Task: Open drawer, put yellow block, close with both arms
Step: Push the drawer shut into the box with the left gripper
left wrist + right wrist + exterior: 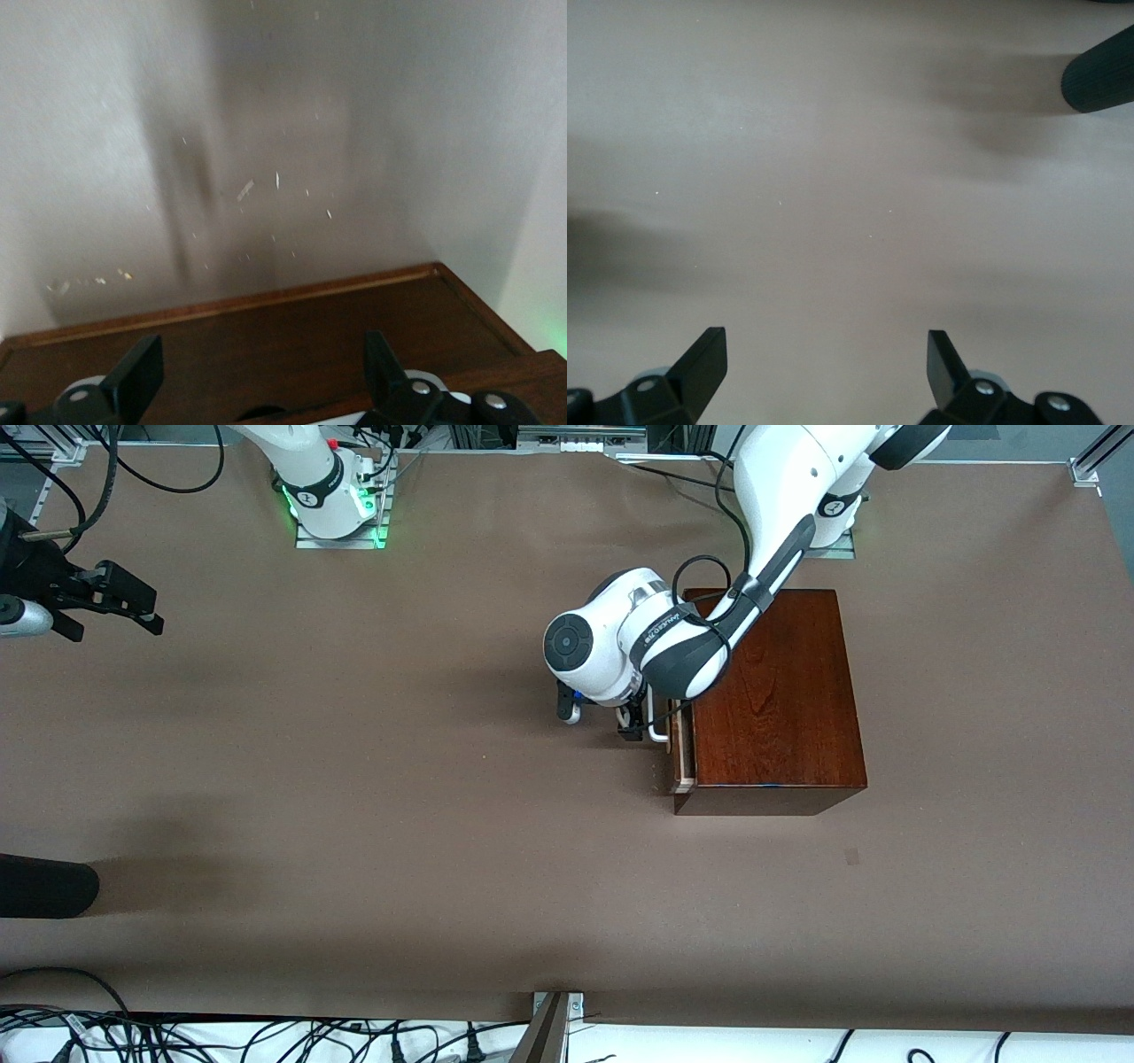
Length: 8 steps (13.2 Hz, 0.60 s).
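Left hand (640, 722): at the handle (656, 722) of the drawer (680, 755), at the box's (778, 691) nine o'clock side; fingers wide, to push it shut.
Right hand (111, 615): waits over the table (354, 779), fingers wide.

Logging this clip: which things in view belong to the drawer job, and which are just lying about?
Job:
drawer, slightly open
white loop handle
left gripper at the handle
right gripper, waiting, fingers open

Lying about:
black cylinder
cables

Yellow block not visible.

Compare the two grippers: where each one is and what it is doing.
The left gripper is low at the drawer's white handle, drawer barely open; the right gripper hangs over bare table at the right arm's end, waiting. The left touches the task's drawer; the right holds nothing. Both show open jaws.
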### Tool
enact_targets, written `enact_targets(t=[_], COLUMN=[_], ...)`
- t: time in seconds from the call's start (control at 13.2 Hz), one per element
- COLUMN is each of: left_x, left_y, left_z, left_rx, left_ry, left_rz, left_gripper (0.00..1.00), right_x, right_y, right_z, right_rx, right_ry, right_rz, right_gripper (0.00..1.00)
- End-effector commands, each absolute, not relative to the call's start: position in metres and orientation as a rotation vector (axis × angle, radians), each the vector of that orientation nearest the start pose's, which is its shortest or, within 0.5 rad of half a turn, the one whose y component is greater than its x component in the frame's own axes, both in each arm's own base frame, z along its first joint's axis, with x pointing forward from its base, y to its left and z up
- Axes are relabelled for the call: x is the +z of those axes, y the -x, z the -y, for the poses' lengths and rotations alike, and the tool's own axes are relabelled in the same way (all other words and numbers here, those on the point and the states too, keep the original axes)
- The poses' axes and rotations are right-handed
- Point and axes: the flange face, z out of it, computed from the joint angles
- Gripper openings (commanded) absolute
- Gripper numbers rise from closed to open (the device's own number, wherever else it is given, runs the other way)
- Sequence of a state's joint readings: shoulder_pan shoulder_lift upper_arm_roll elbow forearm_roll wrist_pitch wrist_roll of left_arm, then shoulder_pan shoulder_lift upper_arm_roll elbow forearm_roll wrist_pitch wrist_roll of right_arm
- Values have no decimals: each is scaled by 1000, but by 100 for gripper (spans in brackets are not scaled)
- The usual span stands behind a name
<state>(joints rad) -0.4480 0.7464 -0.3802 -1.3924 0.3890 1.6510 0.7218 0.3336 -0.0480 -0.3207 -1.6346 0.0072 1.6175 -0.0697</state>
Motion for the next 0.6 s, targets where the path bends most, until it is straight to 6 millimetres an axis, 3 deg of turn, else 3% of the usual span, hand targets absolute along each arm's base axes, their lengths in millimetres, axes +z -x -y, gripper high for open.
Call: enact_targets(t=[0.0, 0.53], left_x=[264, 264], left_y=[-515, -521], left_z=[421, 414], left_rx=[742, 737], left_ry=[1961, 1911], left_rz=[-2125, -2090], left_gripper=[100, 100], right_x=[627, 627], right_y=[-545, -545], right_z=[3, 1], right_rx=[-33, -33], right_ry=[3126, 3123], right_rz=[96, 96], right_gripper=[100, 100])
